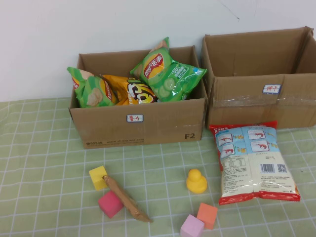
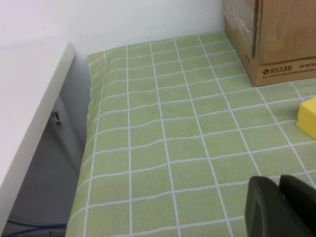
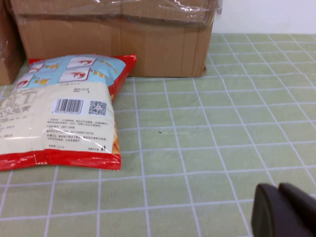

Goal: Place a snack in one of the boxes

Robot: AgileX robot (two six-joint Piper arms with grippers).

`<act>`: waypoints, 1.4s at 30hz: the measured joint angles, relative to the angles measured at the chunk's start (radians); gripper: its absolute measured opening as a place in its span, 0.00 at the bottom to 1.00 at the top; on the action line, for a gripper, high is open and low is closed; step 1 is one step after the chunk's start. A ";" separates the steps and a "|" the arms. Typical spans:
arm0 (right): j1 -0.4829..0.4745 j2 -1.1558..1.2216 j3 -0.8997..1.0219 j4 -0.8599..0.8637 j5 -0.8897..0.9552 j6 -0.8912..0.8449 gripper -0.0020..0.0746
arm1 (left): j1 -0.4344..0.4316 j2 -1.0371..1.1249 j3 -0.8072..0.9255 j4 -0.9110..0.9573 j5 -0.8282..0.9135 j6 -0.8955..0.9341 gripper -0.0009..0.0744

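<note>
A red-and-white snack bag (image 1: 255,163) lies flat on the green checked cloth in front of the right cardboard box (image 1: 261,103), which looks empty. It also shows in the right wrist view (image 3: 59,118). The left box (image 1: 138,123) holds two green chip bags (image 1: 168,74) and an orange one (image 1: 131,91). A thin brown snack bar (image 1: 126,198) lies among the toy blocks. My left gripper (image 2: 279,190) is shut and empty, well above the cloth left of the left box (image 2: 276,44). My right gripper (image 3: 279,195) is shut and empty, right of the snack bag. Neither arm shows in the high view.
A yellow block (image 1: 98,177), a pink block (image 1: 110,204), a yellow toy duck (image 1: 196,181), an orange block (image 1: 208,215) and a lilac block (image 1: 191,227) lie on the front of the cloth. The cloth's left edge drops beside a white shelf (image 2: 29,98).
</note>
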 joint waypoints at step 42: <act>0.000 0.000 0.000 0.000 -0.010 0.000 0.02 | 0.000 0.000 0.004 0.005 -0.047 0.000 0.05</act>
